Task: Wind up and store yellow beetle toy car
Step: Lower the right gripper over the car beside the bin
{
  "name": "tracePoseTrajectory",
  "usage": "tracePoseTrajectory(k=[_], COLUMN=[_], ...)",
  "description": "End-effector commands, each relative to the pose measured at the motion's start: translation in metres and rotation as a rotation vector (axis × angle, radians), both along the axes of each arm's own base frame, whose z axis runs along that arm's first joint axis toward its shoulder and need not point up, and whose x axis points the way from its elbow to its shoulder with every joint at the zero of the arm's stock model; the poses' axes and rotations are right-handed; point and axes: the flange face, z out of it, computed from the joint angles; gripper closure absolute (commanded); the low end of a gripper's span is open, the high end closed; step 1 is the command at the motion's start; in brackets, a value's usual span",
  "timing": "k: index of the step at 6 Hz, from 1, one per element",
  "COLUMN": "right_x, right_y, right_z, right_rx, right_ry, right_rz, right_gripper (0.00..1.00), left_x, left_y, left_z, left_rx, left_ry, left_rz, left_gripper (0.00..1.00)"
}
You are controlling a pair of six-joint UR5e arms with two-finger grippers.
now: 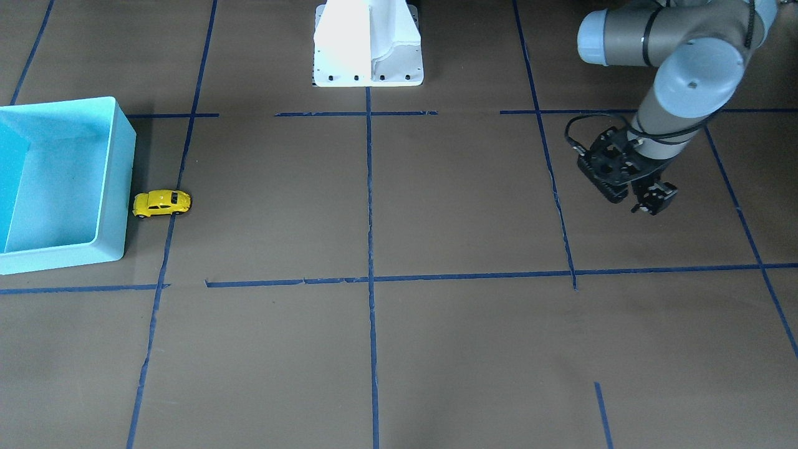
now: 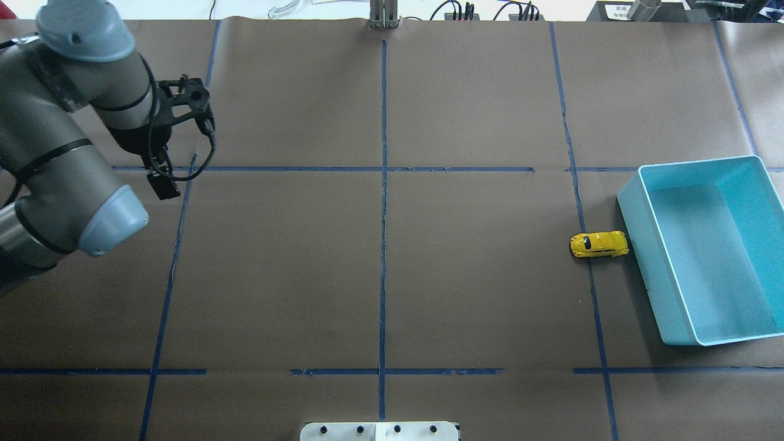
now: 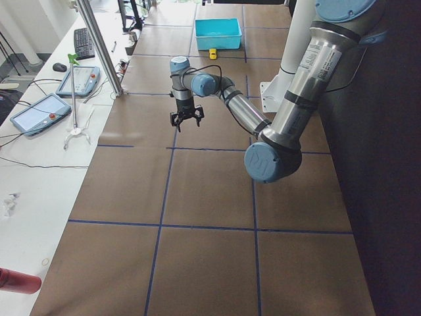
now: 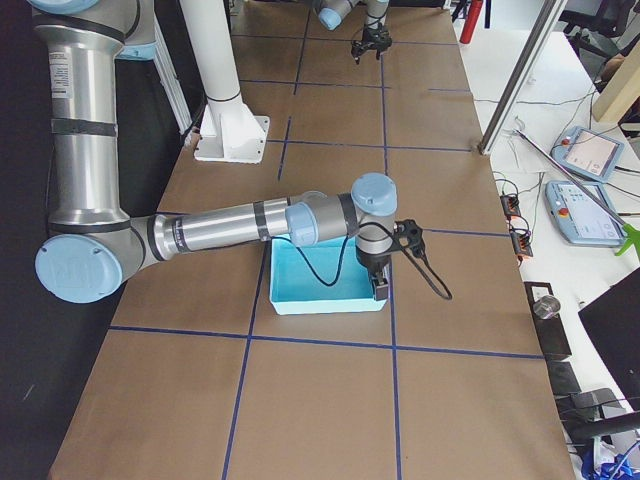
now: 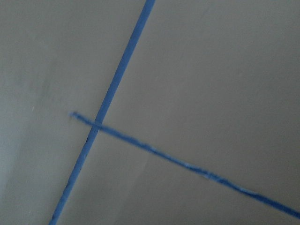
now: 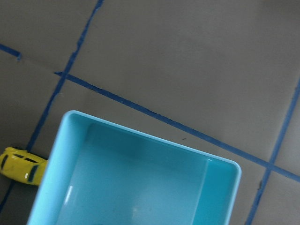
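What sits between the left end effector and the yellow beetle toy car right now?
Nothing: in the overhead view the stretch from the left end effector to the yellow beetle toy car is bare brown paper crossed by blue tape lines.

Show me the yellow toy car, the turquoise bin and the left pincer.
yellow beetle toy car (image 2: 598,242): overhead exterior view, on its roof.
turquoise bin (image 2: 658,275): overhead exterior view, on its outer side wall.
left pincer (image 2: 187,104): overhead exterior view, midway between its fingertips.
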Motion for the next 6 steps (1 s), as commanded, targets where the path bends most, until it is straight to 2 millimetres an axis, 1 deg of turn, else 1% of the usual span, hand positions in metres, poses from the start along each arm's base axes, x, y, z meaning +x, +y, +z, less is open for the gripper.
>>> tracePoseTrajectory(k=[1, 2, 3, 4, 5, 6], right_x=[-0.072, -0.091, -0.128, -0.144, -0.166, -0.189], right_y=[0.002, 0.010, 0.030, 0.045, 0.057, 0.068], right_z=[-0.054, -0.068, -0.080, -0.087, -0.082, -0.082], right_rx=[0.055, 0.083, 0.114, 0.145, 0.143, 0.213], right_ry=[0.016, 0.006, 0.007, 0.020, 0.025, 0.044], right_rz=[-0.130, -0.171, -0.250, -0.286, -0.336, -0.423], right_gripper=[0.00, 0.00, 0.00, 0.00, 0.00, 0.00], left_x=[-0.073, -0.122, -0.175, -0.213, -0.244, -0.253], left_y=[-0.009, -0.006, -0.010, -0.016, -0.017, -0.017], left_z=[0.042, 0.078, 0.113, 0.151, 0.180, 0.193], left_rx=[-0.075, -0.141, -0.233, -0.352, -0.436, -0.486], left_ry=[-0.041, -0.064, -0.043, 0.016, 0.060, 0.069], left_rz=[-0.130, -0.208, -0.300, -0.377, -0.438, -0.487], left_gripper=[0.00, 0.00, 0.00, 0.00, 0.00, 0.00])
